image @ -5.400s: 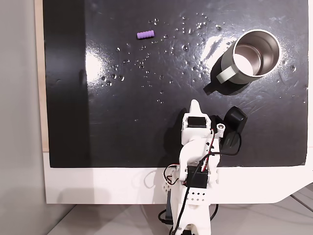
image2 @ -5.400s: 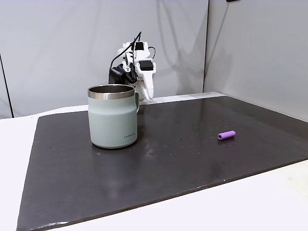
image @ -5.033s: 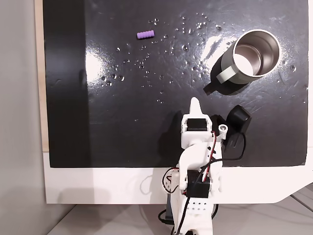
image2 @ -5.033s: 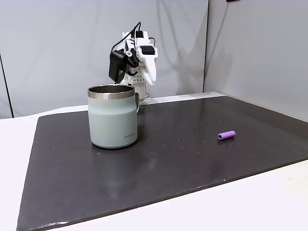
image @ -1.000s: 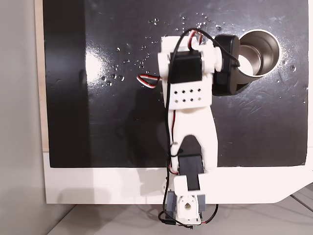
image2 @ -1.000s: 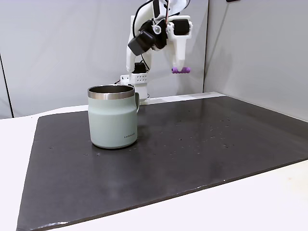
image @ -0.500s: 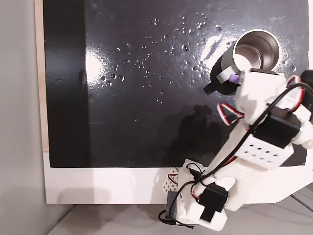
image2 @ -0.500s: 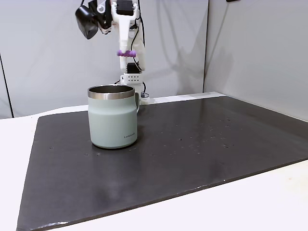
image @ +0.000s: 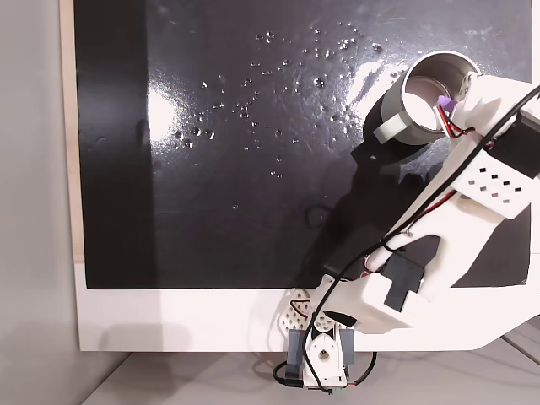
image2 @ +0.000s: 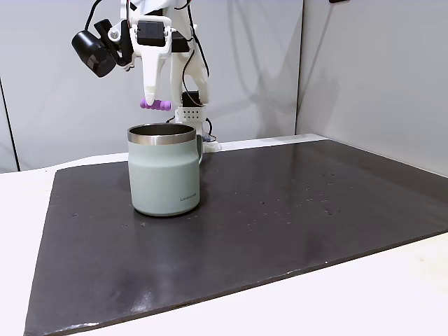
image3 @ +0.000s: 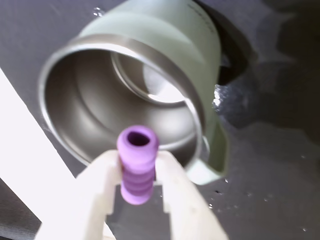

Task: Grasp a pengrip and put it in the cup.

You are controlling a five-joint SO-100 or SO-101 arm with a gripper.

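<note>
cup (image2: 164, 169) has a small dark brand word low on its side in a fixed view, too small to read. In the wrist view a bit of dark lettering sits near the bottom of the cup (image3: 165, 60) wall, blurred, unreadable. No other text, numbers or signs legible anywhere.

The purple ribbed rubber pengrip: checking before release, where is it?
The pengrip is pinched in the gripper, hanging just above the steel cup's open mouth in a fixed view.
</note>
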